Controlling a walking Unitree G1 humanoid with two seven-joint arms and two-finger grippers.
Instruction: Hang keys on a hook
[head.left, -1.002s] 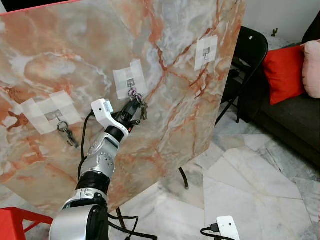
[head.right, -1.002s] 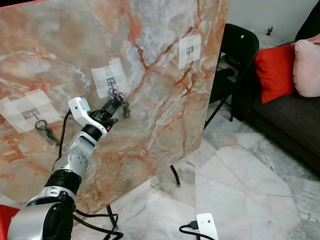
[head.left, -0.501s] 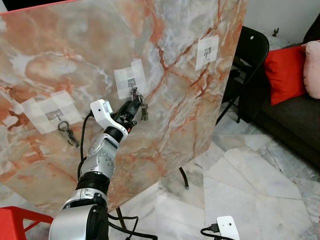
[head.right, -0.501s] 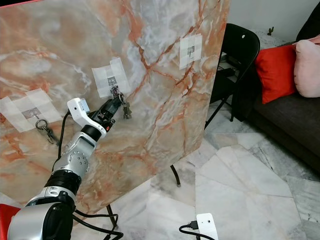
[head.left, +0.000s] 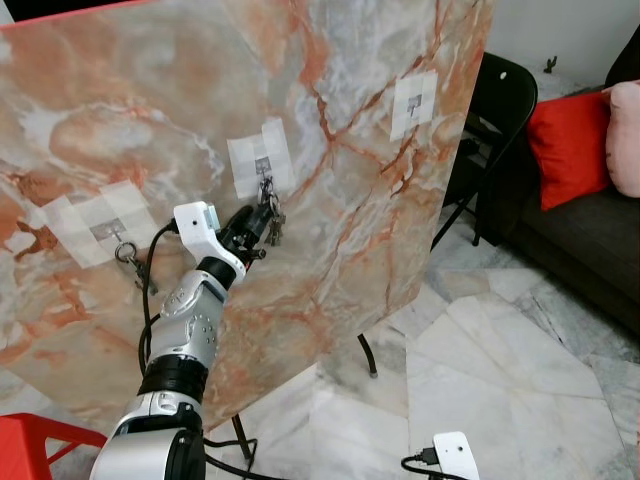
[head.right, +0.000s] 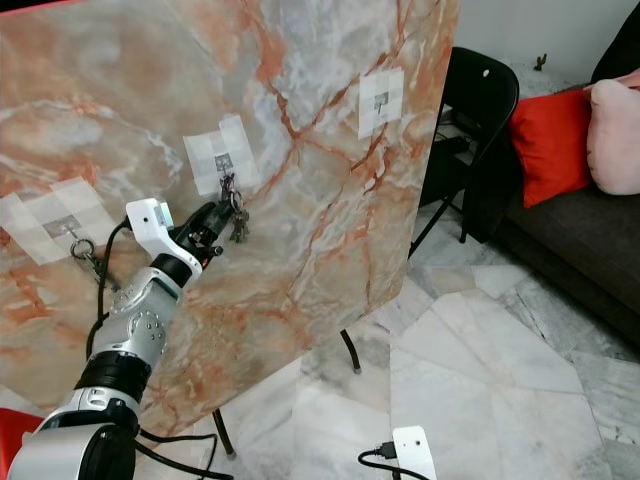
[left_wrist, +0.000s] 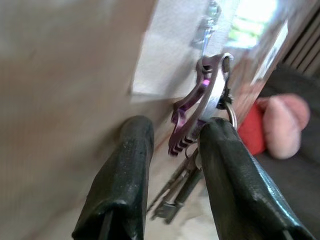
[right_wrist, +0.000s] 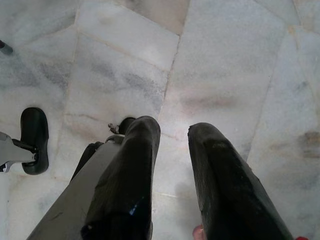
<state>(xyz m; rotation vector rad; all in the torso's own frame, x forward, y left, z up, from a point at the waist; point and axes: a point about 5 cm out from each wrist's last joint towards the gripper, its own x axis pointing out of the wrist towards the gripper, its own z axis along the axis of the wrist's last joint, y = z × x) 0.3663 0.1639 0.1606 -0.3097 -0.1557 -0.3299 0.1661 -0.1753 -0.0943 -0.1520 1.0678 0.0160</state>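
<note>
Hanging now from the middle hook, the keys have left the open left gripper. Arm is still right by them; task looks done

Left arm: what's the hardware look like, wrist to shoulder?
The left arm has silver metal segments with a ribbed black band between them and a rounded silver shoulder shell. A white boxy module sits at the wrist, with a black cable looping along the forearm. The left gripper has two long, glossy black fingers with rounded tips.
</note>
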